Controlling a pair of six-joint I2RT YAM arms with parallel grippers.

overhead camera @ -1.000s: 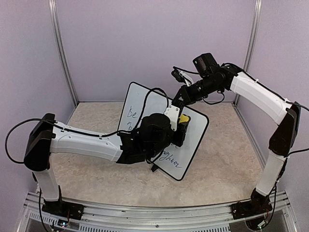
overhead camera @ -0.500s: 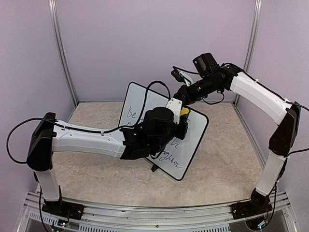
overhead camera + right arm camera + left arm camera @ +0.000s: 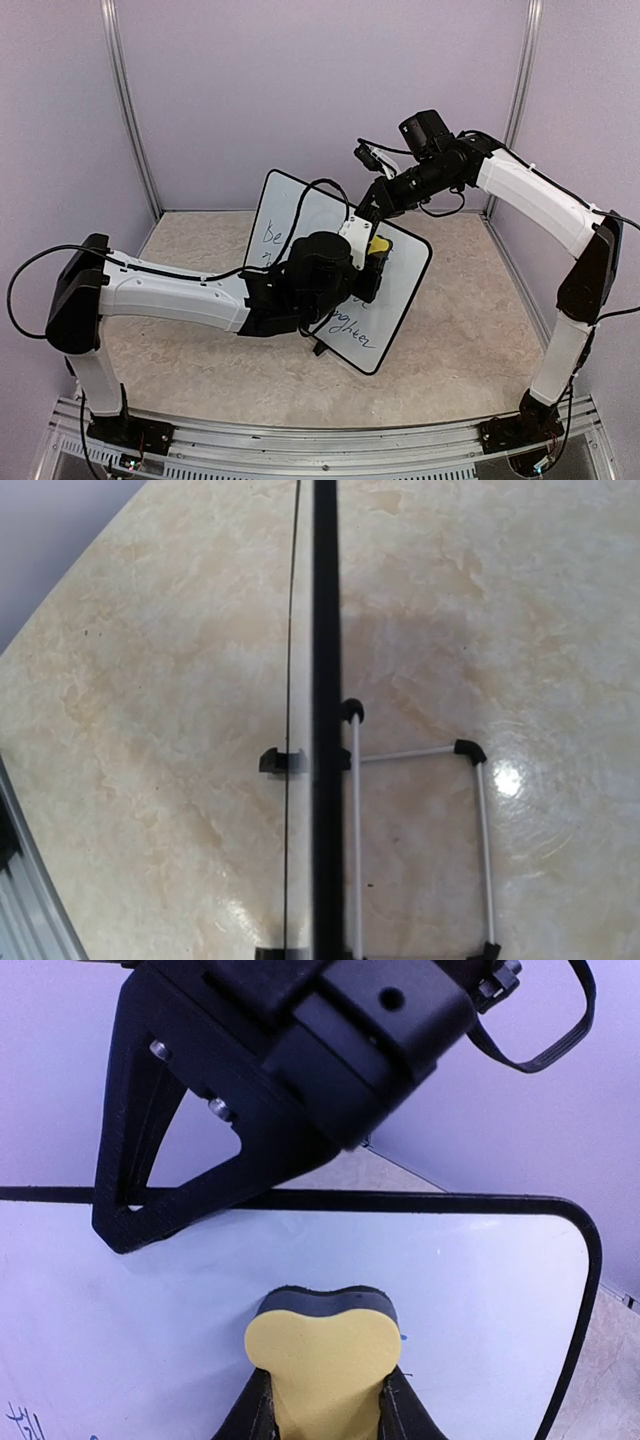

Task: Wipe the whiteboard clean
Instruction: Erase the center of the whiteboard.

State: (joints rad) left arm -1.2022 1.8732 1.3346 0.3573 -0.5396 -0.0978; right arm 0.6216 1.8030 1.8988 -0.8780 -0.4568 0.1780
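The whiteboard (image 3: 300,215) stands tilted mid-table, black-framed, with blue handwriting down its left and lower parts. My left gripper (image 3: 373,260) is shut on a yellow eraser (image 3: 379,245) with a black felt face. In the left wrist view the eraser (image 3: 325,1355) is pressed flat on the white surface just below the top frame (image 3: 400,1201). My right gripper (image 3: 368,208) is shut on the board's top edge. The right wrist view looks straight down along that frame (image 3: 325,630); its own fingers are hidden there.
A white wire stand (image 3: 420,752) with black feet props the board from behind on the beige marbled tabletop (image 3: 470,330). Lilac walls and metal posts (image 3: 128,110) enclose the cell. The left arm's black cable (image 3: 318,192) loops across the board.
The left gripper slid the eraser up toward the board's top edge, then back down to about where it began. The right arm and the board stayed put.
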